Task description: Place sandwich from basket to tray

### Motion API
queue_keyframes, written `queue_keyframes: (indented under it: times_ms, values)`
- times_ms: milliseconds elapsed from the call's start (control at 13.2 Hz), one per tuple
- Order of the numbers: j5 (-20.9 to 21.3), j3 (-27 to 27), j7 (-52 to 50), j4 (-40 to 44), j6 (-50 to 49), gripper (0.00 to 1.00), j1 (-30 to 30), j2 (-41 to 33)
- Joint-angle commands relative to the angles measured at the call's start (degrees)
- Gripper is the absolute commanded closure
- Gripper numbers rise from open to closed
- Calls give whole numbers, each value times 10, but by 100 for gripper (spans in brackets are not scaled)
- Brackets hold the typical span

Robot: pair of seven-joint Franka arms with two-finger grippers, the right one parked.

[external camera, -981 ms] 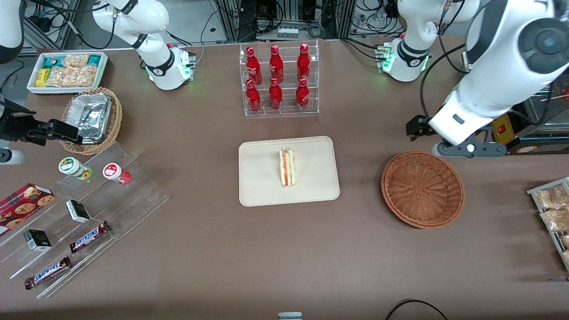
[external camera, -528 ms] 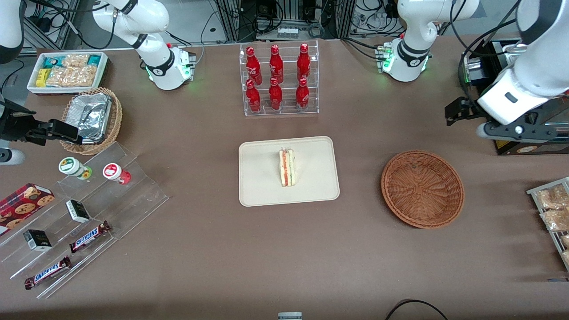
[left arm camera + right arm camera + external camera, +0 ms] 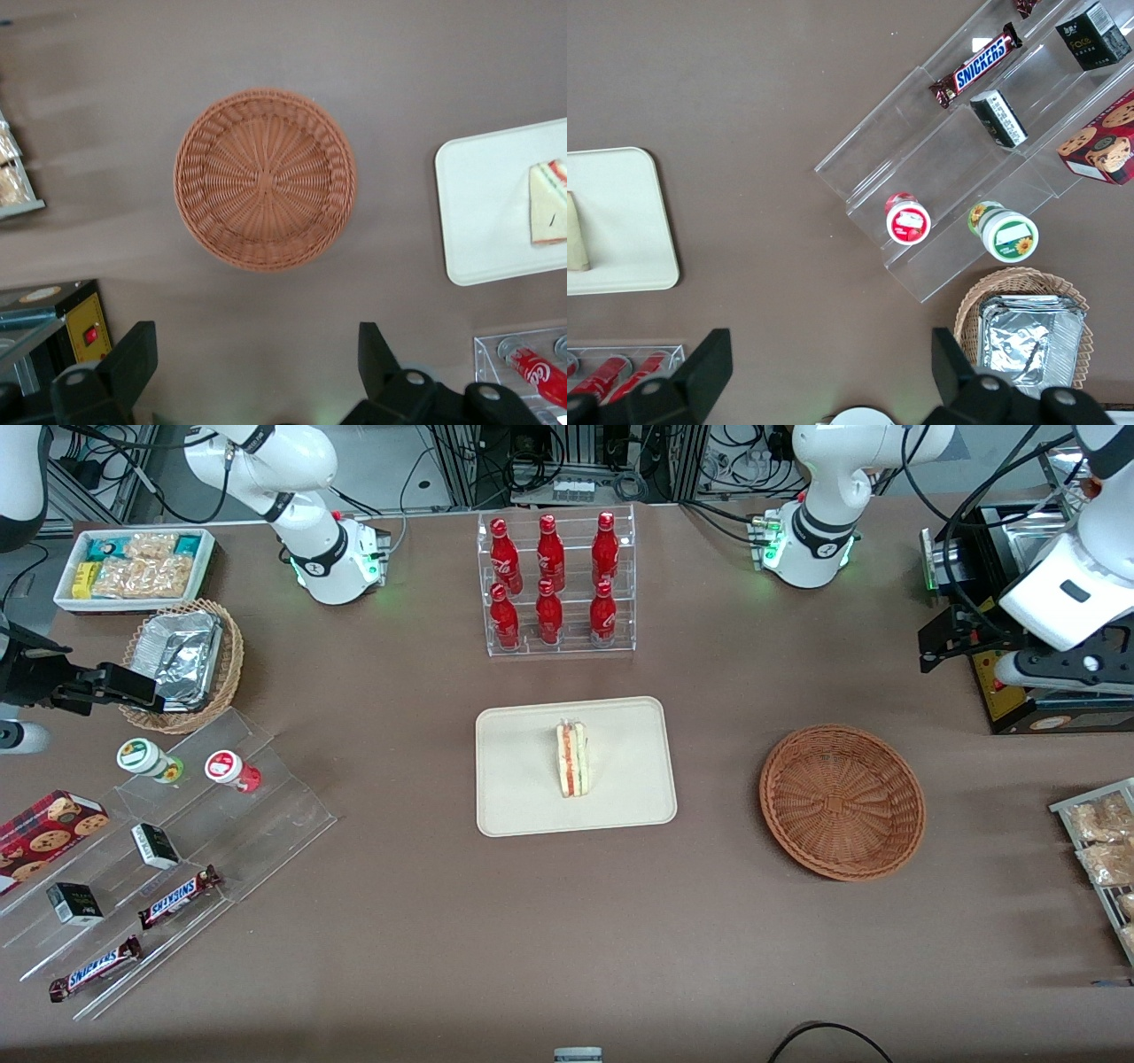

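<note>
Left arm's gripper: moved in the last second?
Yes. The left arm's gripper, open and empty, pulled away from the round reddish-brown wicker basket toward the working arm's end of the table, farther from the front camera.

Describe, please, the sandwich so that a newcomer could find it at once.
Find the rack of red bottles; nearer the camera lies a cream tray. On it sits the sandwich, a pale wedge with red and green filling. The tool hangs open above the table beside the empty basket.
</note>
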Motion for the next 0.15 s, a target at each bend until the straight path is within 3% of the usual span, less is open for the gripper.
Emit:
queue_keyframes:
  times_ms: [0, 75]
  values:
    - [3, -2, 9, 29, -7, 0, 7, 21]
    - [2, 4, 10, 26, -8, 0, 7, 21]
